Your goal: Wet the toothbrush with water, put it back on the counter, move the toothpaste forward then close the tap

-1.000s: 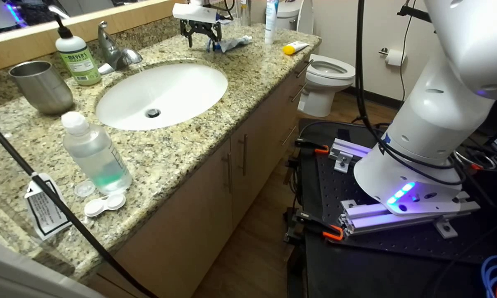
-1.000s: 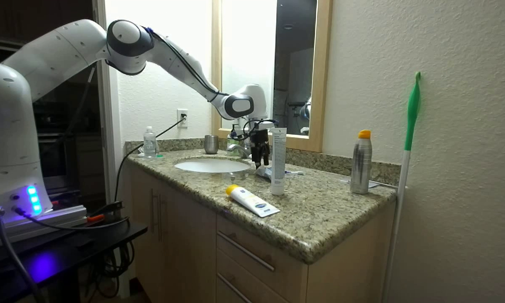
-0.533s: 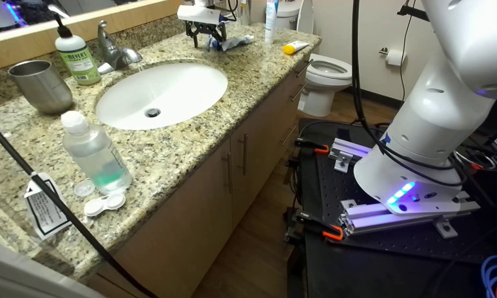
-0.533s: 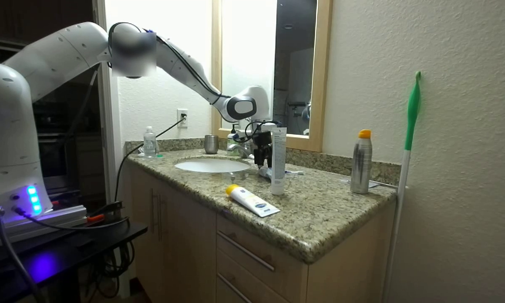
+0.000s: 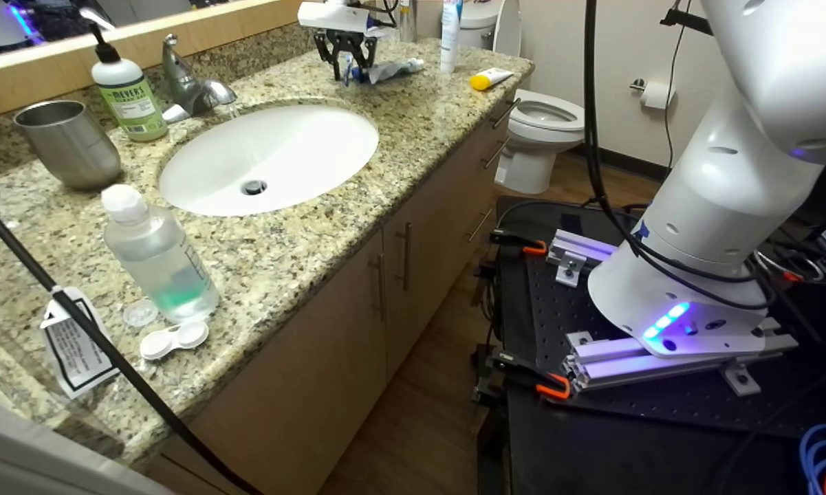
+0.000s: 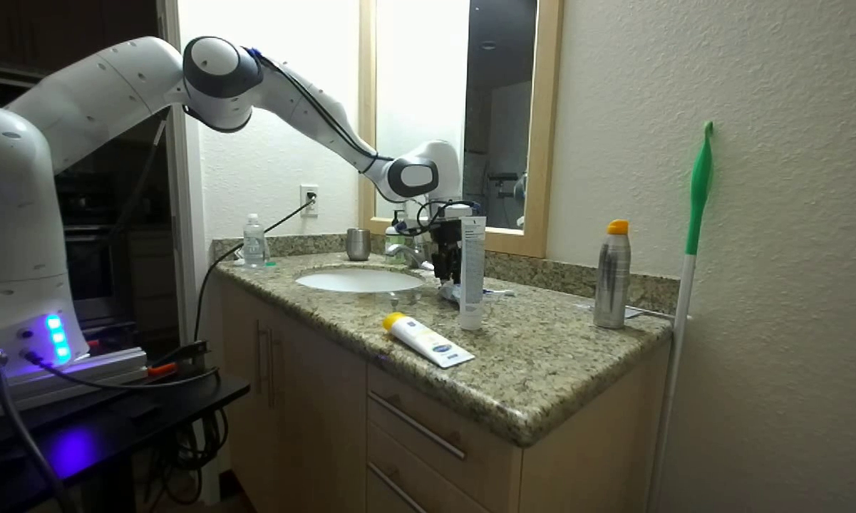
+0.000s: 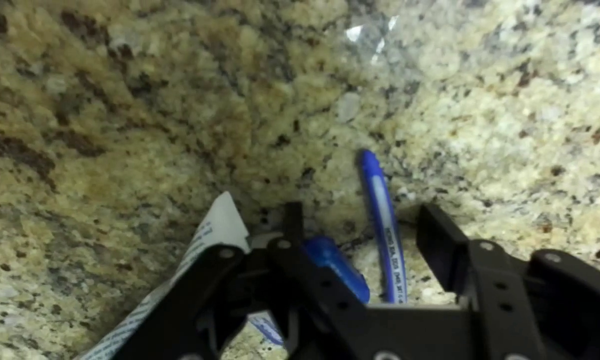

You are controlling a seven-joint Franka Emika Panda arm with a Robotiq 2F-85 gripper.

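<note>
Speckled beige-brown granite covers the long bench [image 5: 275,254], below a wood-framed mirror [image 6: 420,85]. On it, in the wrist view, lies a thin blue-and-white toothbrush [image 7: 385,220], its tip towards 12 o'clock. Black jointed fingers [image 7: 440,250] stand spread at 9 and 3 o'clock of it, a gap showing between the toothbrush and each; I cannot tell whether they meet the bench. Just beside the toothbrush, at 8 o'clock, sits a short glossy blue piece [image 7: 337,267], and farther out that way lies the flat whitish printed toothpaste tube [image 7: 212,230], partly hidden by the fingers.

Seen in an exterior view, the silvery chrome tap [image 5: 190,95] stands at 9 o'clock from the fingers, a faint clear thread of water [image 5: 252,148] under its spout over the white oval basin [image 5: 316,151]. Just beside the tap, at 9 o'clock, is a green-labelled soap bottle with a black pump [image 5: 134,103], and at 8 o'clock a grey metal cup [image 5: 72,148]. Out at 2 o'clock from the fingers a tall white tube [image 5: 449,41] stands upright; at 3 o'clock a white tube with a yellow cap [image 5: 492,78] lies flat.
</note>
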